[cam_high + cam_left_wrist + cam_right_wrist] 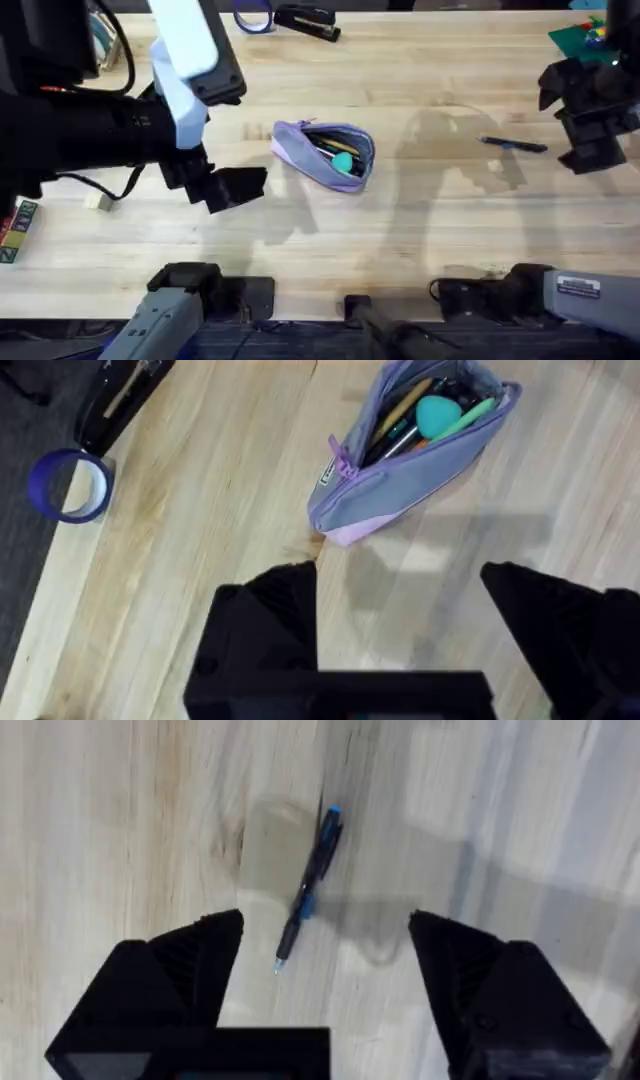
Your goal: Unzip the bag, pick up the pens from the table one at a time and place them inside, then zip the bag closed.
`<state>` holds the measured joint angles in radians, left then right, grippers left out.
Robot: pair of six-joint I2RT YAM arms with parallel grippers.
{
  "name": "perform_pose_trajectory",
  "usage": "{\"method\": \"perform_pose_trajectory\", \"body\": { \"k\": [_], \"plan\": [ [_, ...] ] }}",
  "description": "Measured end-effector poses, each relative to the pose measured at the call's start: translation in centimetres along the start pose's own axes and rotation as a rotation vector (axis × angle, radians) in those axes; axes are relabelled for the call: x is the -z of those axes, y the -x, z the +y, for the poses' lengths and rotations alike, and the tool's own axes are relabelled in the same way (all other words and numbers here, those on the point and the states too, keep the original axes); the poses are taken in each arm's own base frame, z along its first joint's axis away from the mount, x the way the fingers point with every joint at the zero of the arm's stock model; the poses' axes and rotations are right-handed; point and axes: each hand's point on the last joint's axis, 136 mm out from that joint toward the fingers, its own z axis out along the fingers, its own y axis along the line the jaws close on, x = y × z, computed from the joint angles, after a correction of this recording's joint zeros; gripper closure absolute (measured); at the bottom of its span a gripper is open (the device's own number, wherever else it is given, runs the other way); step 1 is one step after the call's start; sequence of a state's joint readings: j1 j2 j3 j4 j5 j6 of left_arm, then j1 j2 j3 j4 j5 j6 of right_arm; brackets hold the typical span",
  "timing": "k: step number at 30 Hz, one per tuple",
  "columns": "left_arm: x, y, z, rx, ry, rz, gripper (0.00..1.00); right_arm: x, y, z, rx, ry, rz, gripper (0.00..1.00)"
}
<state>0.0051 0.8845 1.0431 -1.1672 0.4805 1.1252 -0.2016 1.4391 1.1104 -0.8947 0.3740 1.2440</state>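
The lavender and grey-blue bag [325, 152] lies unzipped in the middle of the table [400, 220], with a green pen [470, 415] and other items showing in its mouth [425, 405]. A dark blue-black pen [513, 144] rests on the wood to the bag's right; in the right wrist view that pen [308, 890] lies just beyond the fingers. My left gripper [235, 187] hovers open to the left of the bag with nothing held. My right gripper [590, 150] hangs open near the dark pen, on its right, also empty.
A black stapler [306, 21] and a blue tape roll [254, 17] sit at the table's far edge. A green item [580, 35] is at the far right corner. A small box [17, 230] lies at the left edge, a small wooden block [98, 200] beside it.
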Motion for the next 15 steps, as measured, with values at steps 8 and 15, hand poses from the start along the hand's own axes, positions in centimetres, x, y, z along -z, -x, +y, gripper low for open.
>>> {"method": "perform_pose_trajectory", "body": {
  "k": [8,15],
  "plan": [
    [0.0,0.0,0.0,0.000,-0.001,0.000,0.007,-1.7,-0.3,0.9,-0.016,0.016,-0.005,0.005],
    [0.0,0.0,0.0,0.000,-0.001,0.000,0.007,-4.0,-1.4,0.4,0.014,-0.064,0.022,0.005]
  ]
}}
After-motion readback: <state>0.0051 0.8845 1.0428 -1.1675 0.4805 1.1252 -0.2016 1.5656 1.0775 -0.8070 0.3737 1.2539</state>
